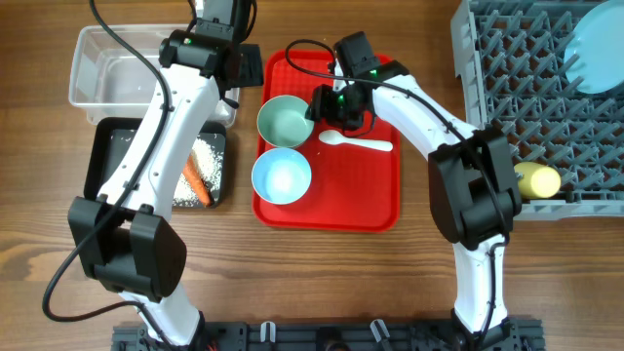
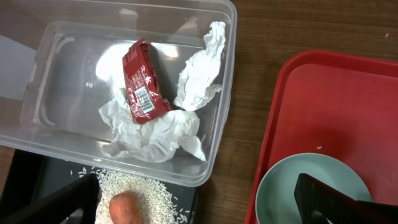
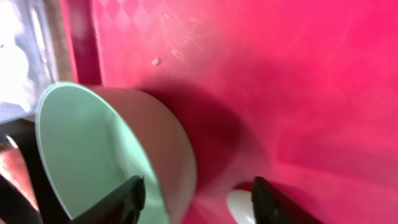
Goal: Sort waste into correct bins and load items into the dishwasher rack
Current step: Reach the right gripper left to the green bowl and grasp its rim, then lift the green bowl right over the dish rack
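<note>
1. Light blue bowl (image 1: 282,175) is seen on the near-left part of the red tray (image 1: 341,200), which rests on the desk (image 1: 390,283).
2. Right of the tray, the small yellow cup (image 1: 536,180) is lodged at the near edge of the grey rack (image 1: 517,88).
3. Left of the tray, an orange carrot (image 1: 197,183) and white rice grains (image 1: 210,156) are held in the black tub (image 1: 100,166).
4. On the tray's far-left part the mint-green bowl (image 1: 285,119) is set, with the white plastic spoon (image 1: 356,143) laid to its right.
5. The right claw (image 3: 199,199) is released, with the bowl's wall between its spread fingers.
6. The left claw (image 2: 199,208) is released and empty, between the tray's far-left corner and the clear tub (image 2: 68,74).
7. In that tub, a red foil wrapper (image 2: 142,84) is laid on a crumpled white napkin (image 2: 155,134).
8. At the rack's far corner the pale blue plate (image 1: 595,58) is stood.
</note>
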Robot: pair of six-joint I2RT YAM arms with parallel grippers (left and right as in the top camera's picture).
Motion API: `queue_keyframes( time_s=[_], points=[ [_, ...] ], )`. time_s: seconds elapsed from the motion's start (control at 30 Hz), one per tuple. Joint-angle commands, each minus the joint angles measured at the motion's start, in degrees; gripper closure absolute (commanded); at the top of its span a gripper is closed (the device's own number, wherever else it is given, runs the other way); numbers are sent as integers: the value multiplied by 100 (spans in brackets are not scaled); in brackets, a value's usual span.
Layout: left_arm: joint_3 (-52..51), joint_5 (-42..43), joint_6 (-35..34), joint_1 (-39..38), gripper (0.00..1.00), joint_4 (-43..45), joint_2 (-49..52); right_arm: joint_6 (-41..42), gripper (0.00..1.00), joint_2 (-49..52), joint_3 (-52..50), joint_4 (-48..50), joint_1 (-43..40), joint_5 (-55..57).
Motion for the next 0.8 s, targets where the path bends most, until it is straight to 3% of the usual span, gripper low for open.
queue_keyframes(
  time_s=[0.0, 0.1, 0.33, 0.4, 0.77],
  points=[
    [66, -57, 7, 11, 0, 13, -31, 334, 57, 87, -44, 151, 61, 166],
    [66, -55, 7, 11, 0, 13, -31, 442, 68, 87, -76, 247, 125, 341],
    [66, -55, 7, 11, 0, 13, -31, 566, 84, 313, -76, 289, 269, 358],
    [66, -57, 7, 11, 0, 15, -31, 586, 96, 358, -74, 304, 267, 310],
    [66, -55, 7, 11, 0, 13, -31, 527, 96, -107, -68, 295, -107, 315]
  ],
)
